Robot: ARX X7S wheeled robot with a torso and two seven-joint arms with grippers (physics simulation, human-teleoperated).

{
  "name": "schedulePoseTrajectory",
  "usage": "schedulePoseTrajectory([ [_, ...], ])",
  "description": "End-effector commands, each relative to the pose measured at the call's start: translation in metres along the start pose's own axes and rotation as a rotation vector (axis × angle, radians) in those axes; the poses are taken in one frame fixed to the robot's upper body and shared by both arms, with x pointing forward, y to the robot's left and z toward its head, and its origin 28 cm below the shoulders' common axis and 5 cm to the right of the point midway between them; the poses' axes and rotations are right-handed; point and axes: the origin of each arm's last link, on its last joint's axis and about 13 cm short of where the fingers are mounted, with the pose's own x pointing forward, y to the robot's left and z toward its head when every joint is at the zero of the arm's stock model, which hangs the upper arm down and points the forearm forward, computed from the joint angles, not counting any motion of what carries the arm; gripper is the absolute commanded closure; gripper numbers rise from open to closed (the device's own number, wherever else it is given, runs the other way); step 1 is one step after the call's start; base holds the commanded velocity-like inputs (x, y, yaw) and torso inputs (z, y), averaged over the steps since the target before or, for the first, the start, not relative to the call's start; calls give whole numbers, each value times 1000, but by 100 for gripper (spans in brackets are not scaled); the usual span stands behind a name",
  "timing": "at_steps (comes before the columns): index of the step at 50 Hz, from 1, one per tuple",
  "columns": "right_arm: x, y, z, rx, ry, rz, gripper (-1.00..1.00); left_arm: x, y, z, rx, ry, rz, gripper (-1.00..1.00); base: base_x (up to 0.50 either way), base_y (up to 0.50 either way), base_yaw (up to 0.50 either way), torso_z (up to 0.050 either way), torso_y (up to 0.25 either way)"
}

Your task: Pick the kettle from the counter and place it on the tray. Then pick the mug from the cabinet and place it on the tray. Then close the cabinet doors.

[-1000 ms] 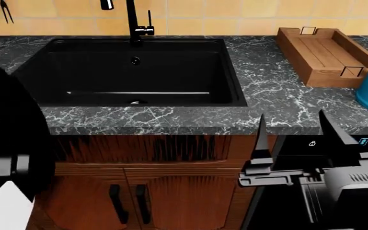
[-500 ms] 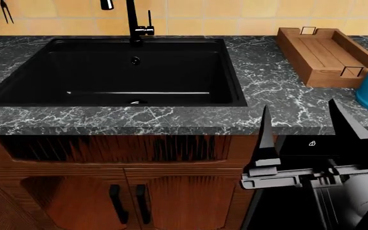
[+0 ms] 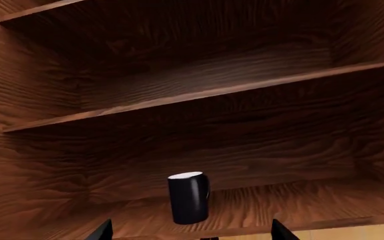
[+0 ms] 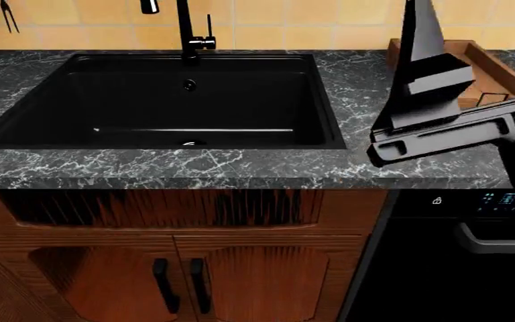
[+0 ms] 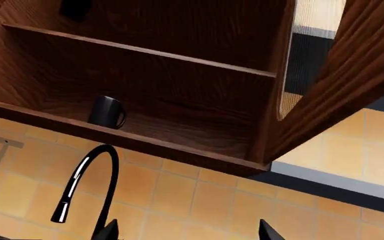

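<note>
The black mug [image 3: 188, 197] stands upright on the lowest shelf of the open wall cabinet [image 3: 199, 90], white inside showing. My left gripper [image 3: 190, 234] is open well back from the shelf edge, the mug straight ahead between its fingertips, untouched. My right gripper [image 5: 188, 232] is open and empty, pointing up at the cabinet from lower down, with the mug [image 5: 106, 112] far off. In the head view one right finger [image 4: 421, 47] rises in front of the wooden tray [image 4: 490, 64] on the counter [image 4: 356, 94]. The kettle is hidden behind my right arm.
One cabinet door [image 5: 352, 70] hangs open beside the shelves. The black sink [image 4: 186, 100] and faucet [image 4: 186, 30] sit in the counter. Below are closed base doors [image 4: 177, 275] and a dark appliance front [image 4: 454, 268]. Yellow tiles [image 5: 199, 200] back the wall.
My right gripper has risen from below the counter edge to above the counter, now covering the kettle and part of the tray. My left arm has left the head view.
</note>
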Motion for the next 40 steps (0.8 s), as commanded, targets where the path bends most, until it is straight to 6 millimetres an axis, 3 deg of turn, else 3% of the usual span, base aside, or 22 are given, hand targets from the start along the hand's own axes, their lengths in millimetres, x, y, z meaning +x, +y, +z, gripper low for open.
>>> schedulePoseTrajectory([
  [1, 8, -16, 44, -5, -13, -71, -100, 0, 4, 1, 7, 6, 1, -100, 0, 0, 0, 0, 0],
  [6, 8, -16, 45, 13, -3, -65, -100, 0, 8, 0, 4, 8, 13, -100, 76, 0, 0, 0, 0],
  [40, 9, -12, 40, 22, 2, -42, -100, 0, 24, -1, -9, 16, 102, -100, 499, 0, 0, 0, 0],
])
